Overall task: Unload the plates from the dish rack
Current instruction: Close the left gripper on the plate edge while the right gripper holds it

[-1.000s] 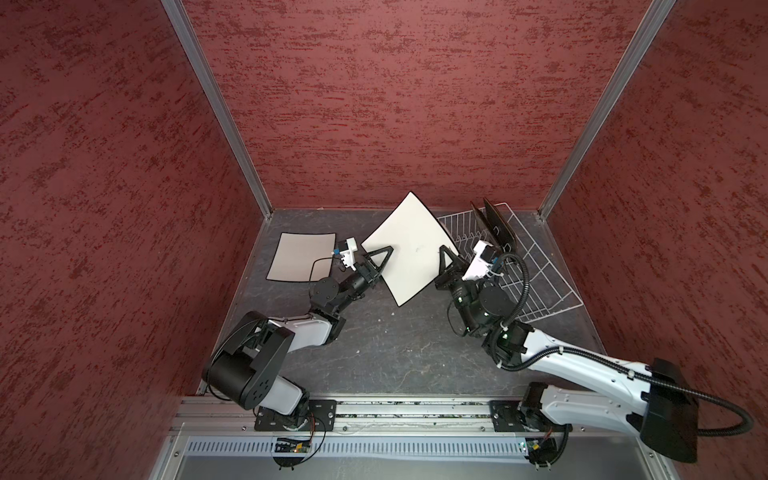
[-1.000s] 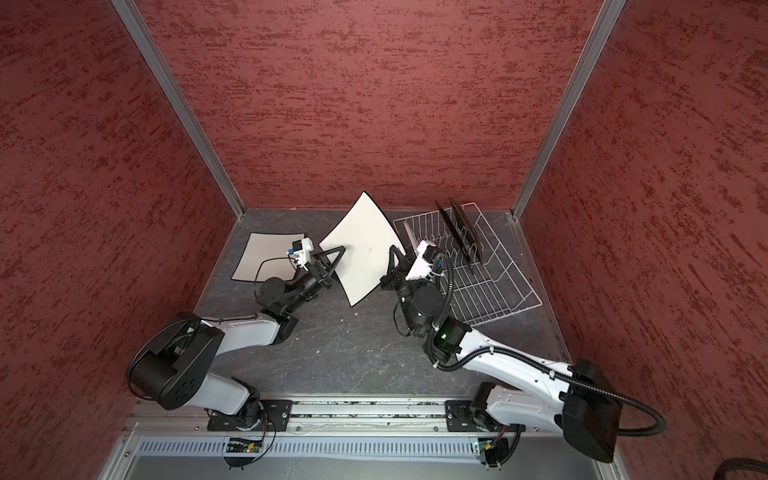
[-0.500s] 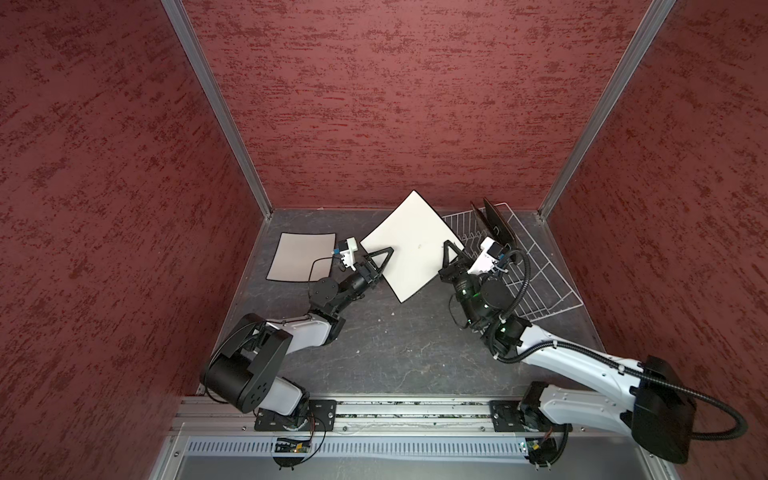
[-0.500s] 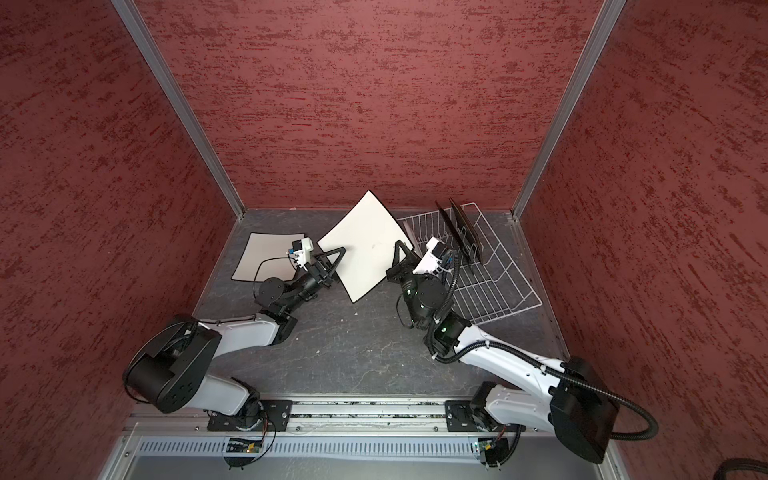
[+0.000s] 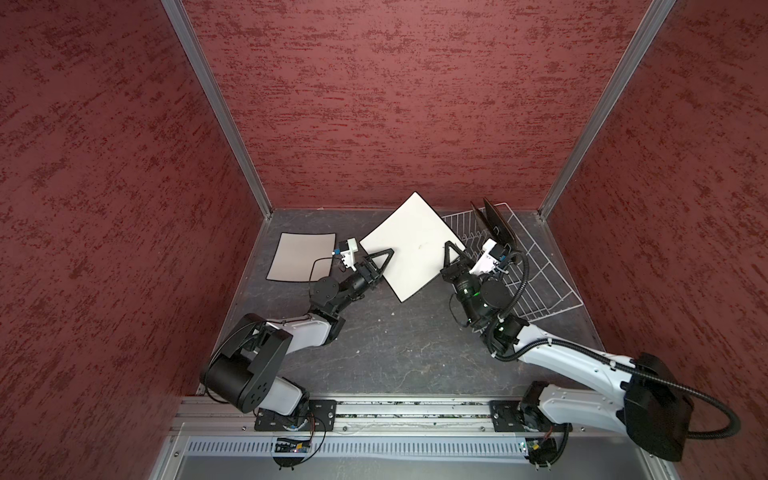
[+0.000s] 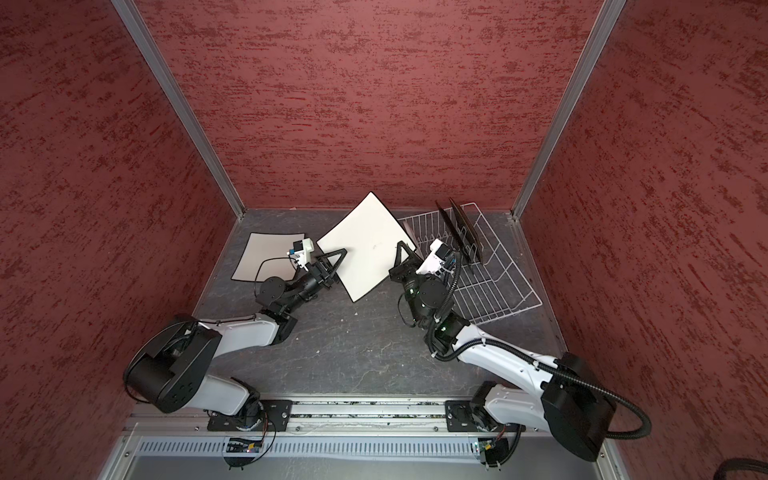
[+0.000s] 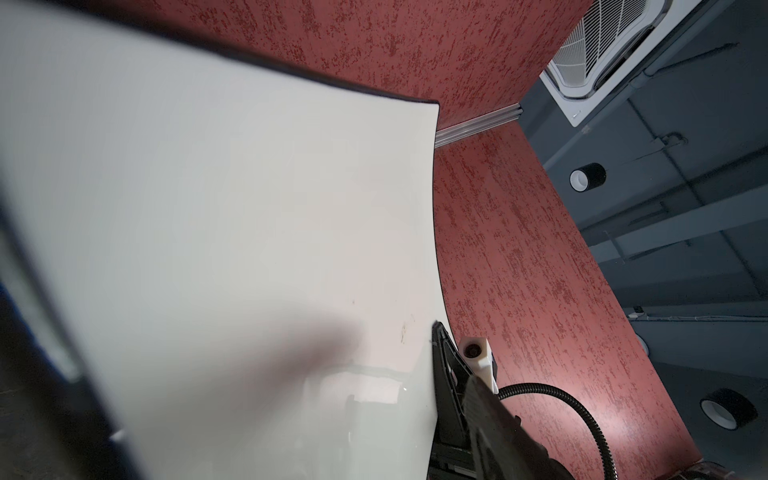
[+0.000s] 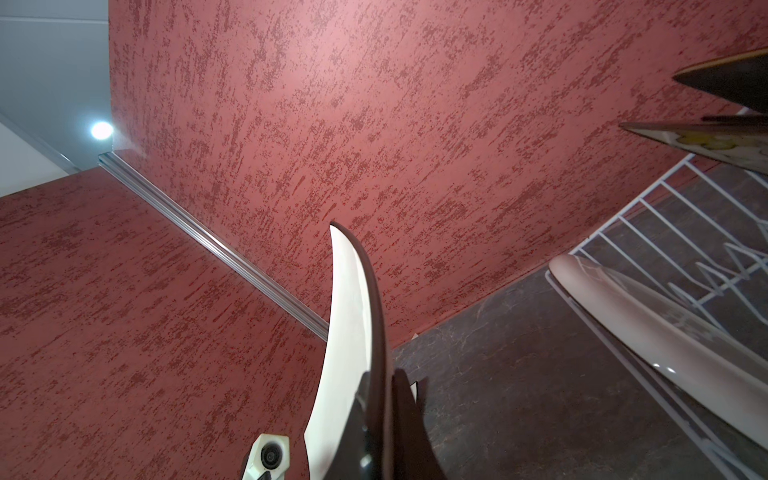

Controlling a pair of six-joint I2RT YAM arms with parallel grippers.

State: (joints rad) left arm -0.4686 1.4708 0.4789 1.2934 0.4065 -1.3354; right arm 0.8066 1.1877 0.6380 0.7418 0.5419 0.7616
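Your right end effector (image 5: 452,252) pinches the cream plate (image 5: 413,241), which is tilted up beside the dish rack (image 5: 544,282). Your left end effector (image 5: 384,259) sits at its other edge; I cannot tell if it grips.

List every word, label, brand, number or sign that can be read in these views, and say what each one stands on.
None: no readable text shows in any view.
The held cream plate, the flat cream plate and the dish rack bear no writing.
The floral plate shows only a pattern.
The small circuit board below the front rail is too small to read.
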